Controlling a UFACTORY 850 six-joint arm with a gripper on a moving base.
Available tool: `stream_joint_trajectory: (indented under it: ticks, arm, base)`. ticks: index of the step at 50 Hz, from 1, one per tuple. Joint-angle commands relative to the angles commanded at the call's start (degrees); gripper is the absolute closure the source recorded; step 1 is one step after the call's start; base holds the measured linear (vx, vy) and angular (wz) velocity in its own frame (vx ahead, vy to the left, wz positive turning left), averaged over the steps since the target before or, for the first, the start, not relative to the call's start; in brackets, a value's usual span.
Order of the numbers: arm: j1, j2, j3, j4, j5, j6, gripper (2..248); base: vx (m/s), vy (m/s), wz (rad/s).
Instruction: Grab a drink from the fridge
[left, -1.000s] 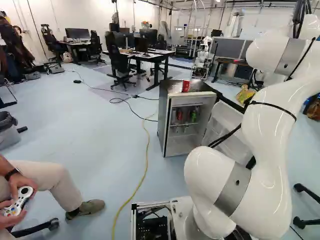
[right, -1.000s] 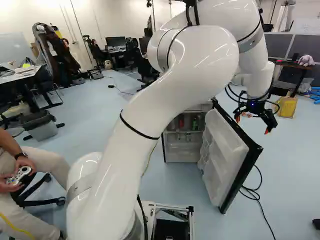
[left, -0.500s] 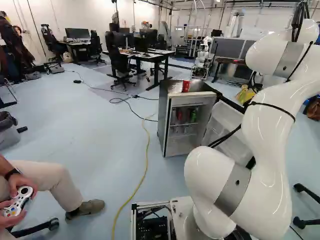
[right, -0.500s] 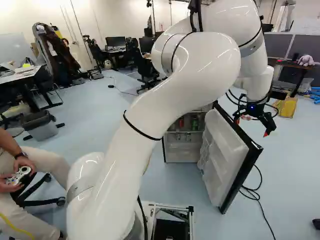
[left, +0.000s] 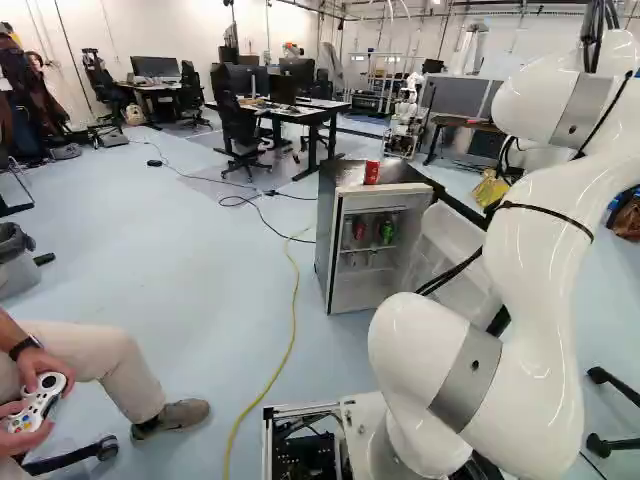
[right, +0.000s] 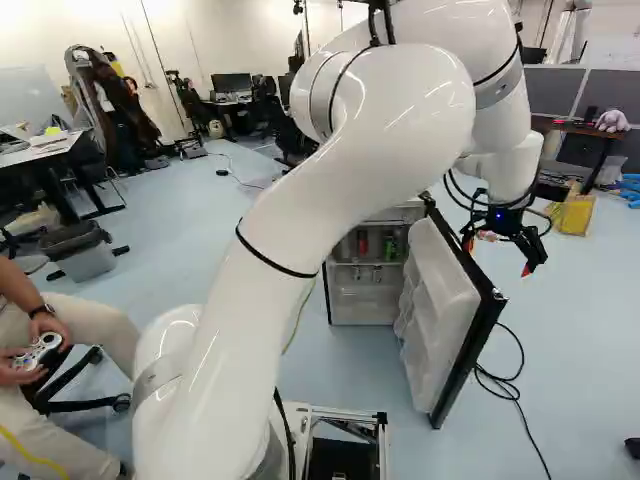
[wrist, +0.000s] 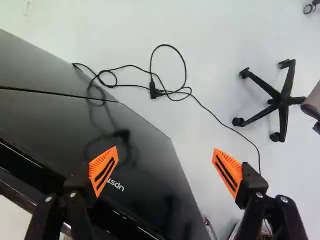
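Note:
In the right base view my gripper (right: 497, 256) hangs beside the outer side of the swung-out fridge door (right: 438, 300). The wrist view shows the gripper (wrist: 166, 171) open and empty, one finger over the door's dark outer face (wrist: 135, 150), the other over the floor; whether the door is touched I cannot tell. The small fridge (left: 326, 235) holds a red can (left: 360, 230) and a green can (left: 387, 232) on its upper shelf, with less distinct items below. Another red can (left: 371, 172) stands on the fridge top.
A black cable (wrist: 167, 92) lies on the floor beyond the door, near a wheeled chair base (wrist: 280, 101). A yellow cable (left: 290, 330) runs along the floor left of the fridge. Desks (left: 310, 112) and another robot (left: 405, 125) stand farther back.
The fridge door has swung a little toward the fridge body. My arm has shifted slightly to the left in the right base view, the gripper moving along with the door. The base has stayed put.

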Motion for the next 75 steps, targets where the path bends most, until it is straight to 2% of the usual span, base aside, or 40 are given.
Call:
stream_joint_trajectory:
  ticks: [27,75]
  arm:
    - [1.48,2.92,4.47,0.0,0.0,0.0,3]
    - [5.34,8.03,12.19,0.0,0.0,0.0,3]
  base:
    - [0.0,0.0,0.0]
    - [0.0,0.0,0.0]
